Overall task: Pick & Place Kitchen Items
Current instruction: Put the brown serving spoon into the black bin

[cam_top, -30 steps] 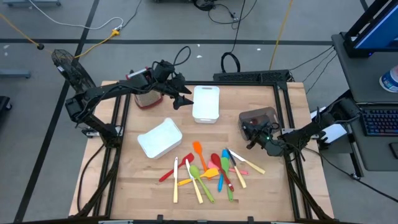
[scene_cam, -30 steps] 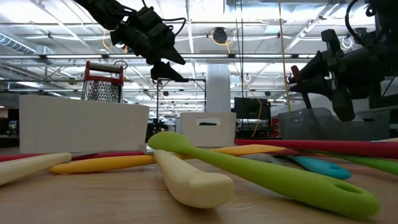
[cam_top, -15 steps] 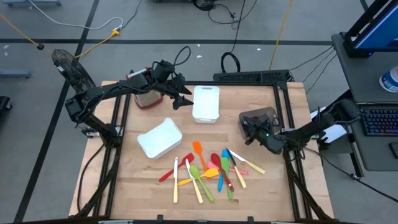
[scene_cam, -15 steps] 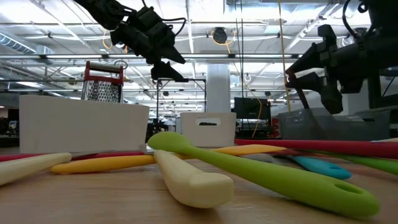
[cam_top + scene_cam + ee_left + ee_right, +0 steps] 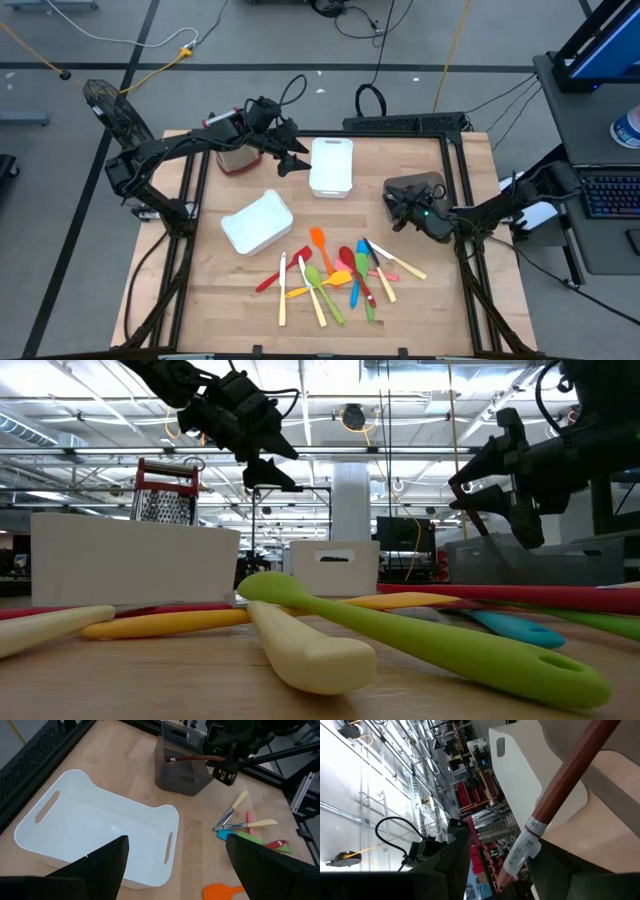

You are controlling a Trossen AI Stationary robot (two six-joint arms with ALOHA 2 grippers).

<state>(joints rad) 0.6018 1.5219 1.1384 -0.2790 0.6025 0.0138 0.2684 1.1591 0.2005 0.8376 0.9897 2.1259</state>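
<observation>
Several slim coloured utensils (image 5: 340, 275) lie in a loose pile on the wood near the table's near edge. A green spatula (image 5: 430, 635) and a cream one (image 5: 300, 645) show closest in the low view. My right gripper (image 5: 398, 212) hangs over the grey bin (image 5: 418, 186), part open around a brown wooden utensil (image 5: 192, 758). My left gripper (image 5: 297, 160) is open and raised beside the far white bin (image 5: 331, 165), touching nothing. Its two fingers spread wide in the left wrist view, above that bin (image 5: 100, 835). My right gripper (image 5: 226, 770) has the brown wooden utensil between its two parted fingers at the labelled end (image 5: 525, 845). The rest of the stick juts forward past the fingers. It is lifted clear and lies about level above the grey bin's open top (image 5: 182, 770).
A second white bin (image 5: 257, 222) sits tilted on the table's left half. A metal box grater with a red top (image 5: 232, 155) stands at the far left corner behind my left arm. Bare wood shows between the bins and the pile.
My right gripper has barely moved. It has opened partway. My left arm has kept still.
</observation>
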